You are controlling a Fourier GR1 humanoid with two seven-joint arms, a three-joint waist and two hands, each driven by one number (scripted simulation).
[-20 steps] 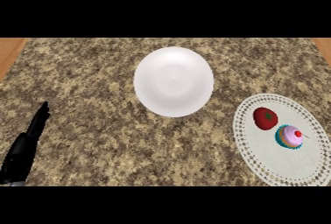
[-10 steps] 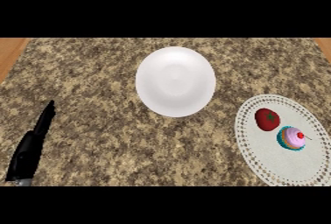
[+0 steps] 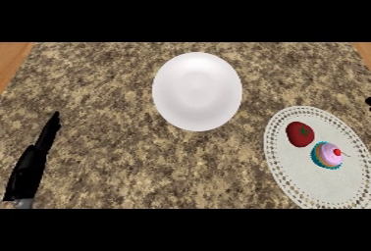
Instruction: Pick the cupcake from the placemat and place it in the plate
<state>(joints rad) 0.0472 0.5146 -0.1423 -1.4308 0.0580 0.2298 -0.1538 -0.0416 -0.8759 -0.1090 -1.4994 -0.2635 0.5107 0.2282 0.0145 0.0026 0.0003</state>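
A cupcake (image 3: pixel 328 155) with pink frosting, a red cherry on top and a teal wrapper stands on the white lace-edged placemat (image 3: pixel 322 188) at the right. A white round plate (image 3: pixel 197 91) lies at the counter's middle, to the upper left of the placemat, with nothing on it. My left hand (image 3: pixel 33 162) rests at the lower left edge, seen edge-on with straight fingers pointing up, far from the cupcake. A small dark tip (image 3: pixel 368 103) shows at the right edge above the placemat; whether it belongs to my right hand I cannot tell.
A red fruit (image 3: pixel 299 134) lies on the placemat just up and left of the cupcake, nearly touching it. The speckled stone counter (image 3: pixel 109 108) spans the view, with wooden strips at its far left and far right corners.
My left hand has drifted slightly up and to the right. A small dark tip has appeared at the right edge. Cupcake, fruit and plate have not moved.
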